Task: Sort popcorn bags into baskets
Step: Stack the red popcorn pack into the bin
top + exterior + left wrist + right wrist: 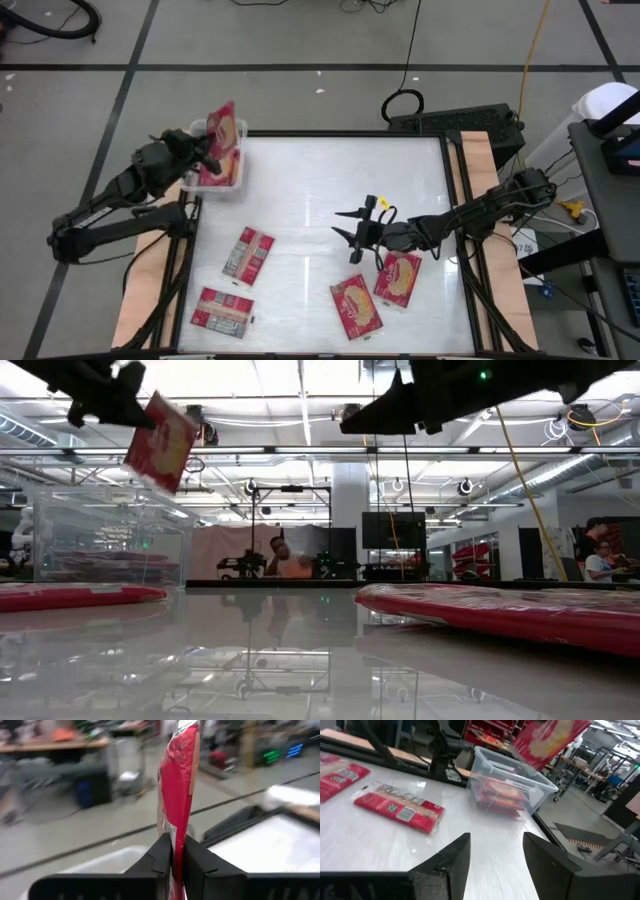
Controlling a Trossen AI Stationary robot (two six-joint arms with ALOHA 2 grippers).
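My left gripper [208, 150] is shut on a red popcorn bag [223, 125] and carries it over the clear plastic basket [236, 183] at the table's far left corner. Red packets [501, 795] lie inside that basket. In the low view the bag [160, 442] is tilted above the basket [110, 530]. My right gripper [352, 226] is open and hovers over the middle of the table, touching nothing. Several more bags lie flat on the table: two near the left [248, 253] [222, 310] and two near the right [355, 305] [398, 278]. My left gripper pinches the popcorn bag by one end [173, 842] between its two fingers [160, 855]. The wrist view shows the bag edge-on, reaching out past the fingertips. It is lifted clear and hangs tilted below the gripper over the basket.
Wooden rails run along the table's left [140, 290] and right [480, 170] sides. A dark keyboard-like unit [455, 122] sits beyond the far edge. The white tabletop [320, 180] is bare between the basket and my right gripper. People stand in the room behind [285, 560].
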